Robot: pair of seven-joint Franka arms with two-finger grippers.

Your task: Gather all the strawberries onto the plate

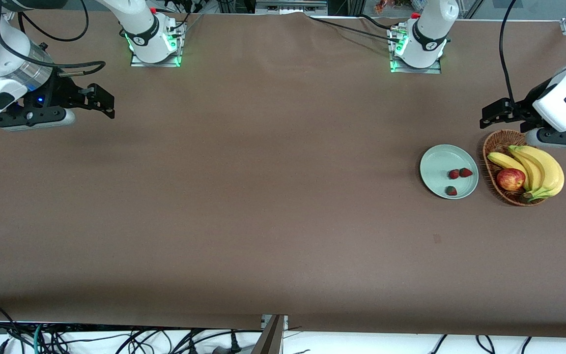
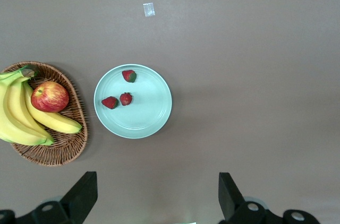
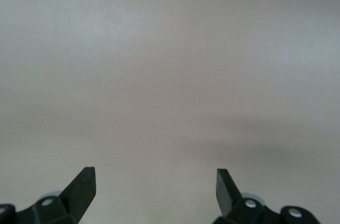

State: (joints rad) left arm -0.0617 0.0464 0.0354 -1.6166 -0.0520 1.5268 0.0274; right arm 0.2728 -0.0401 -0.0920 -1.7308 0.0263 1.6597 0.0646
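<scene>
Three small red strawberries (image 1: 454, 174) (image 1: 466, 172) (image 1: 451, 191) lie on the pale mint-green plate (image 1: 440, 160) toward the left arm's end of the table. In the left wrist view the strawberries (image 2: 129, 75) (image 2: 110, 102) (image 2: 126, 98) lie on the plate (image 2: 146, 115). My left gripper (image 1: 490, 116) (image 2: 158, 192) is open and empty, high over the table by the basket and plate. My right gripper (image 1: 105, 103) (image 3: 155, 187) is open and empty over bare table at the right arm's end, and waits.
A brown wicker basket (image 1: 490, 147) (image 2: 69, 149) stands beside the plate, toward the left arm's end. It holds a bunch of bananas (image 1: 541, 169) (image 2: 21, 118) and a red-yellow apple (image 1: 511, 179) (image 2: 50, 96). A small pale scrap (image 2: 149, 9) lies on the brown tablecloth, nearer the front camera.
</scene>
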